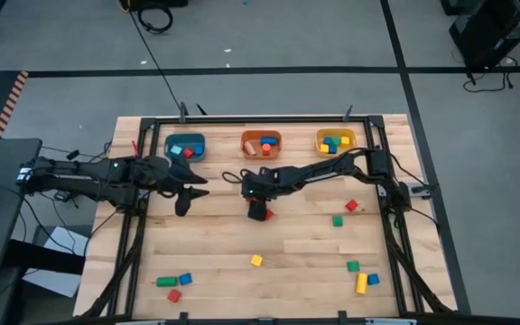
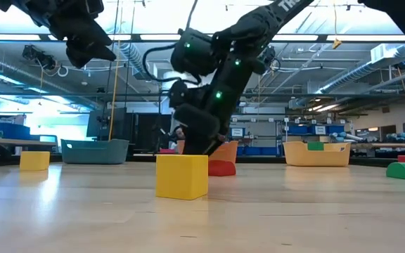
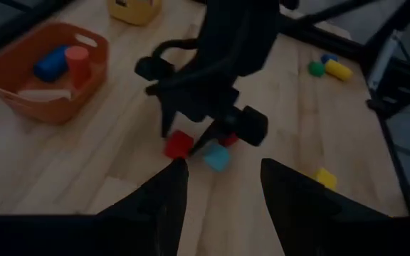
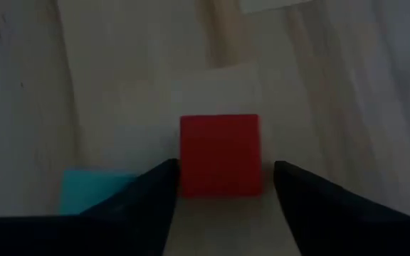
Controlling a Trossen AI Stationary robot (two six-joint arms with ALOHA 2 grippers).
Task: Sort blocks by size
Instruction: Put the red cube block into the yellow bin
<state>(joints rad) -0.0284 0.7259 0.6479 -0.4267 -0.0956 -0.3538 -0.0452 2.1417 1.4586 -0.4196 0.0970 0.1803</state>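
Seen from above, the light wooden table carries three bins along its far edge: a teal bin, an orange bin and a yellow bin, each with a few small wooden blocks inside. Loose on the boards lie a yellow cube near the middle, a red cube and green cube to the right, three blocks at the near left corner and three more, one a yellow bar, at the near right. The right gripper is down at the table centre over a red block; the left gripper hangs just beside it to the left. At table height, the yellow cube stands in front and the right gripper reaches the boards behind it. The left wrist camera shows its own fingers apart and empty, with two red blocks and a light blue cube under the other arm. The right wrist camera shows the red block between its fingers, which flank it; whether they clamp it cannot be told.
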